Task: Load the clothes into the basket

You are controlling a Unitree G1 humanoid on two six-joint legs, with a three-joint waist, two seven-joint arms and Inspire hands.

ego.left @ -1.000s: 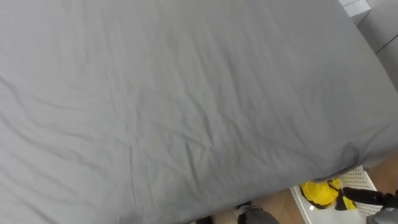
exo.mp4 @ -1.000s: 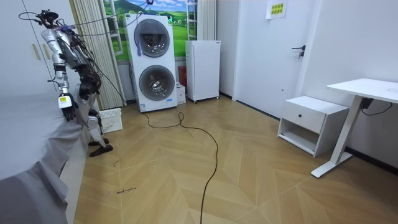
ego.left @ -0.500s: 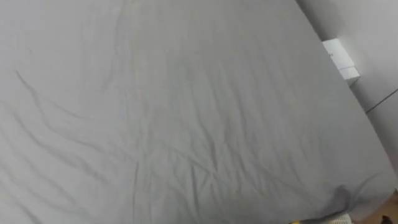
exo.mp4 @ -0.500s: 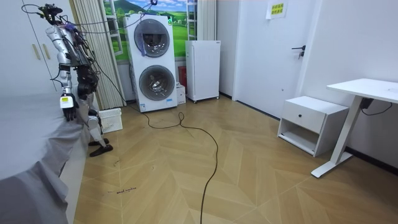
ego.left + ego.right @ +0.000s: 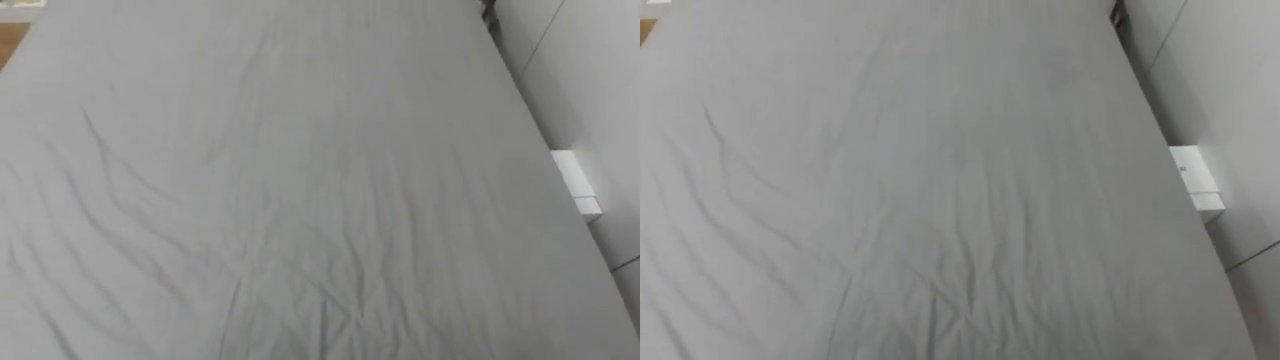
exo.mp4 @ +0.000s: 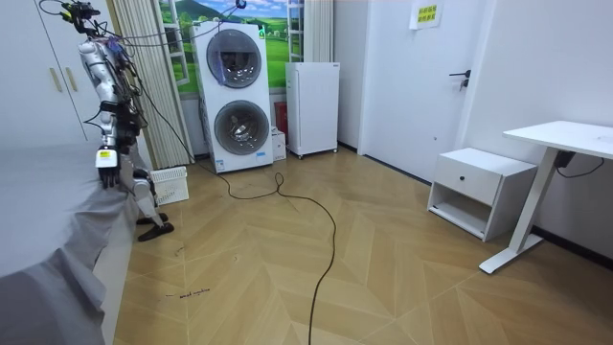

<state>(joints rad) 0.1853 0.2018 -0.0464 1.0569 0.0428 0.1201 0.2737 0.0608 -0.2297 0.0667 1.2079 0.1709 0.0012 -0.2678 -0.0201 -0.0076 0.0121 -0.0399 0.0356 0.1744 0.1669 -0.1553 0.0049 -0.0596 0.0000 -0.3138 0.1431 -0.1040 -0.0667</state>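
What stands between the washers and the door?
A white fridge stands between the stacked washers and the door, against the back wall, as the room view shows.

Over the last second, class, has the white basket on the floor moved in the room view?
No. The basket sits at the same spot, just to the room view's left of the washing machines.

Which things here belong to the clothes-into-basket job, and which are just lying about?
Job:
white basket
grey bed the robot faces

Lying about:
stacked washing machines
white fridge
bedside cabinet
desk
small white box beside the bed
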